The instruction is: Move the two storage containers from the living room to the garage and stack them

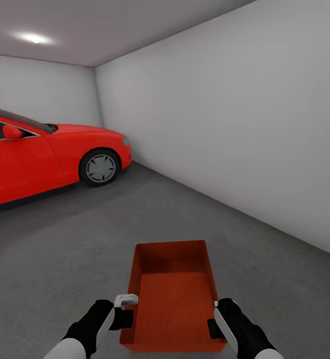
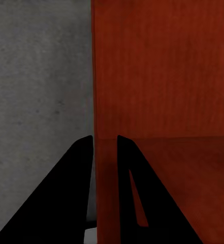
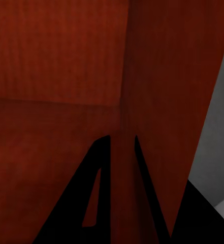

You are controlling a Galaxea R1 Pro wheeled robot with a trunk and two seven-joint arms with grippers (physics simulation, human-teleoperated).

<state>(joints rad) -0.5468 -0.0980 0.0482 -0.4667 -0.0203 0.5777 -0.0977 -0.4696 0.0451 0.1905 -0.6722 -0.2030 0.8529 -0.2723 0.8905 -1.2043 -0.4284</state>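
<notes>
Storage container (image 1: 173, 296) held over garage floor (image 1: 75, 249), long axis pointing forward. Left gripper (image 1: 127, 310) and right gripper (image 1: 215, 319) each clamp 1 side wall. Wall (image 1: 244, 114) right; car (image 1: 45, 154) left.

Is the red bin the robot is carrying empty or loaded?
Empty: the head view shows the storage container's bare ribbed bottom, nothing inside.

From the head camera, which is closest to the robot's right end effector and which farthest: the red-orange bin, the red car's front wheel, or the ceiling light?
1. Red-orange rectangular storage bin: its right wall sits pinched in the right end effector.
2. Red car's front wheel: ahead to the left, across the grey concrete floor.
3. Glowing ceiling light: farthest, high up at the far left.
</notes>
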